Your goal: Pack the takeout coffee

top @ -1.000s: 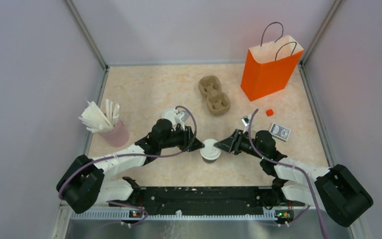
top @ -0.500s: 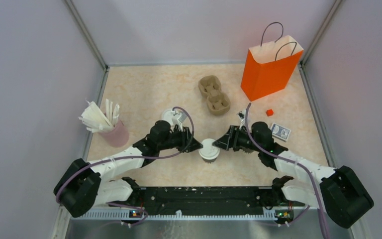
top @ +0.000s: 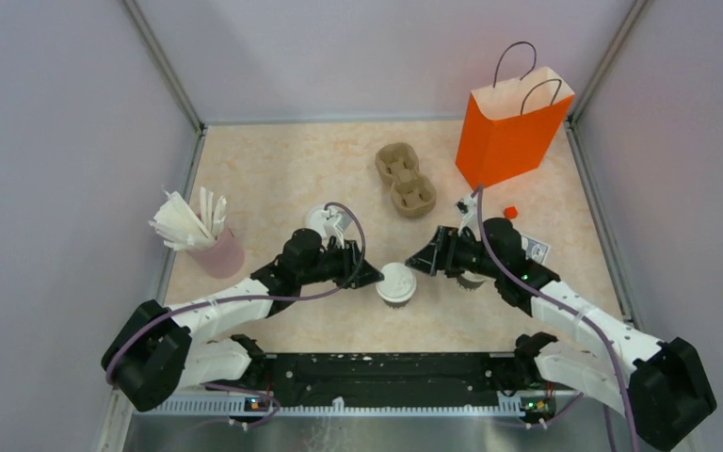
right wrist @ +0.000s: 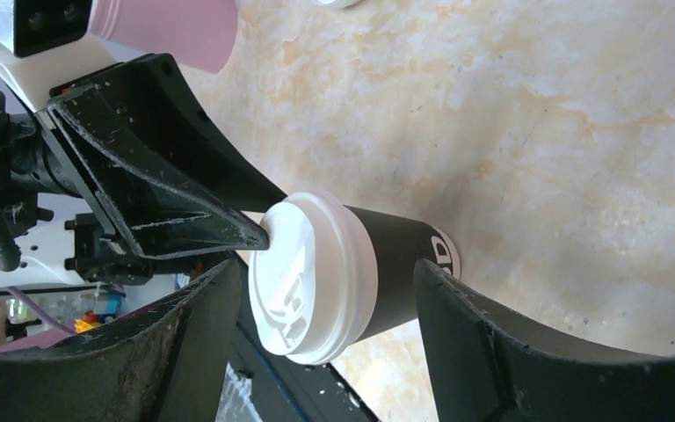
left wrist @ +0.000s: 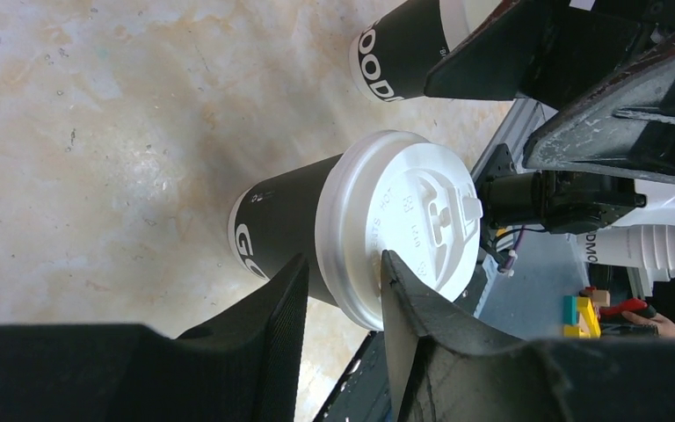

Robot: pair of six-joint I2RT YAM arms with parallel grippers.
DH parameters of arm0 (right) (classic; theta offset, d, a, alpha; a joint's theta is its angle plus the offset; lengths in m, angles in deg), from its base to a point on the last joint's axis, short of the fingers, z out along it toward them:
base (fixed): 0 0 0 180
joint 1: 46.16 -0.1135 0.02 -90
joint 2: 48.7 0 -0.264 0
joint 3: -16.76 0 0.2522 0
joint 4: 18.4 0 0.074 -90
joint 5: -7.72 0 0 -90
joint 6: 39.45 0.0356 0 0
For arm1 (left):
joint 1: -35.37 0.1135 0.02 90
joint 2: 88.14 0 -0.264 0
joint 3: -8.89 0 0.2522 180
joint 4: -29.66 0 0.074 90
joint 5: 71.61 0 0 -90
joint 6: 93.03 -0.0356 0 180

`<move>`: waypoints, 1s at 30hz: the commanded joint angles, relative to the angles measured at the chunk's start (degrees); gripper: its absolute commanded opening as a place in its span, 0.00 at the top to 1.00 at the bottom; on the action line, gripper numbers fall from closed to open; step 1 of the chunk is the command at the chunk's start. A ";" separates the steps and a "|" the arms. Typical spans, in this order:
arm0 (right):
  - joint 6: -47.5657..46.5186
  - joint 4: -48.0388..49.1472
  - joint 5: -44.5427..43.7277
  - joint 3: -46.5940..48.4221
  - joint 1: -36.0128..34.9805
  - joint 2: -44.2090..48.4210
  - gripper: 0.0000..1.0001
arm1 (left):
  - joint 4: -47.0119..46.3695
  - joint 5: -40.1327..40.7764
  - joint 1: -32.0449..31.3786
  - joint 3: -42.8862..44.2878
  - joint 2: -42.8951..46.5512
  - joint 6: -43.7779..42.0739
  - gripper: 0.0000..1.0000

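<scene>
The right hand [top: 417, 263] has spread wide and backed toward two o'clock off the takeout coffee [top: 396, 282]. The lidded coffee stands mid-counter [top: 282, 169], its rim pinched by the left hand [top: 373, 279]. Packing into the orange bag [top: 508, 132] at one o'clock seemingly remains.

Bright, even light with soft shadows; wrist views blur up close.

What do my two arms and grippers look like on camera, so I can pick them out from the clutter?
They match. The left arm and right arm have white links with bulky black joints, each trailing a purple cable. The left gripper and right gripper each have two black, tapering, wedge-shaped fingers, flecked with pale scuffs.
</scene>
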 commanded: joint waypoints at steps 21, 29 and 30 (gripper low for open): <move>10.11 -3.62 -6.19 -6.58 -7.56 12.26 0.35 | 13.45 1.53 -0.53 7.00 -1.53 -5.37 0.29; 10.43 1.25 -5.12 -7.91 -8.91 10.27 0.36 | 12.31 -0.16 -0.49 8.31 -1.78 -6.84 0.25; 10.42 1.42 -5.20 -7.90 -9.08 9.95 0.36 | 12.00 -0.45 -0.51 8.33 -1.82 -6.98 0.24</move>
